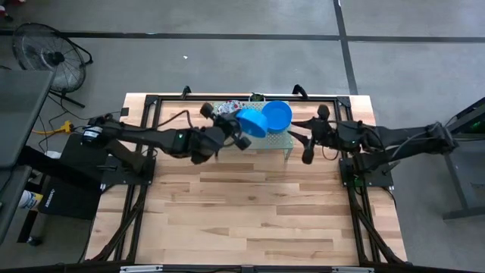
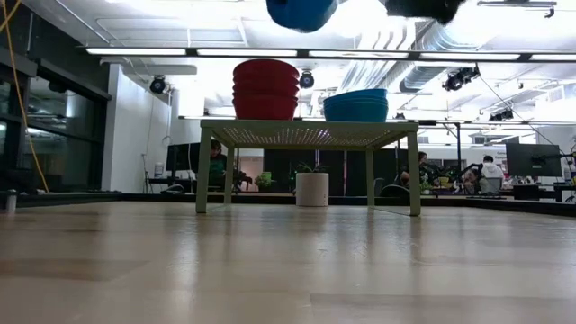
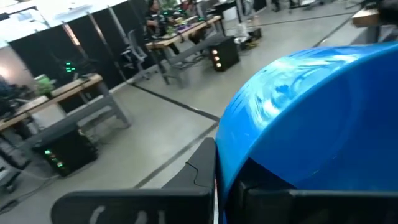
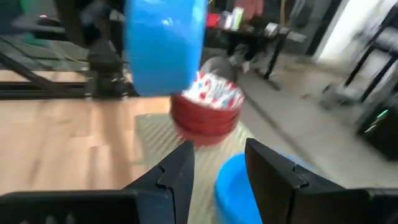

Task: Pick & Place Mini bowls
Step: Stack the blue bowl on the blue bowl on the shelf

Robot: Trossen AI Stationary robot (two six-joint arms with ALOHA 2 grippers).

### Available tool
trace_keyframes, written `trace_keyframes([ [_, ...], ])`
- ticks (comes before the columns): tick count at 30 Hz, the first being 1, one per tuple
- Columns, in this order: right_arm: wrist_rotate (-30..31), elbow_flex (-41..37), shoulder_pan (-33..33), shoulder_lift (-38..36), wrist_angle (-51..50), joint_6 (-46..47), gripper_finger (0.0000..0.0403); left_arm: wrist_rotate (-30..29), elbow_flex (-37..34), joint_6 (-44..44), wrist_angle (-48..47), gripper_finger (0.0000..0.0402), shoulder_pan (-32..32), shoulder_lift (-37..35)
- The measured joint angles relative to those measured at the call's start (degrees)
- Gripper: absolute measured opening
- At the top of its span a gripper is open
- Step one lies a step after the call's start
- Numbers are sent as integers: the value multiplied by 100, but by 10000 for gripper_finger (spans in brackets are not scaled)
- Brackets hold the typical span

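Above the green perforated stand (image 2: 306, 135), the left gripper (image 1: 241, 130) clamps its jaws on a blue mini bowl (image 1: 252, 122), lifted clear of the stack of blue bowls (image 2: 355, 105) and the stack of red-sided speckled bowls (image 2: 265, 89); the right gripper (image 4: 217, 163) hovers near the stand, jaws parted and empty
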Motion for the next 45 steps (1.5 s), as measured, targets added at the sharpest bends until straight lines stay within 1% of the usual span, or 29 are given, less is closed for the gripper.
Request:
trace_keyframes([
  [3, 451, 152, 212, 294, 362, -648, 130, 149, 53, 176, 52, 0, 230, 0],
  [5, 613, 162, 297, 523, 746, -1135, 130, 354, 53, 326, 214, 0, 370, 0],
  [7, 750, 160, 350, 750, 1160, -1468, 130, 425, 53, 487, 397, 0, 476, 0],
  [12, 1353, 160, 474, 1071, 2084, -1598, 130, 554, 58, 708, 586, 0, 697, 0],
  [20, 1377, 160, 411, 1619, 3070, -1991, 130, 984, 58, 824, 596, 0, 947, 0],
  [24, 1639, 160, 411, 1904, 3713, -2148, 130, 1202, 58, 840, 599, 0, 1022, 0],
  [26, 1800, 160, 411, 2011, 3975, -2303, 130, 1213, 58, 868, 600, 0, 1021, 0],
  [28, 1790, 157, 411, 2085, 4154, -2332, 130, 1227, 58, 975, 619, 0, 1017, 0],
  [31, 1708, 157, 410, 2177, 4287, -2301, 130, 1285, 58, 999, 623, 0, 1015, 0],
  [37, 1746, 157, 268, 2476, 4534, -2320, 130, 1384, 55, 1105, 622, 0, 1028, 0],
  [42, 2084, 155, 169, 2516, 4680, -2332, 130, 1436, 55, 1144, 626, 0, 1026, -2],
  [45, 2103, 155, 77, 2514, 4697, -2352, 130, 1473, 55, 1251, 647, 0, 1028, -2],
])
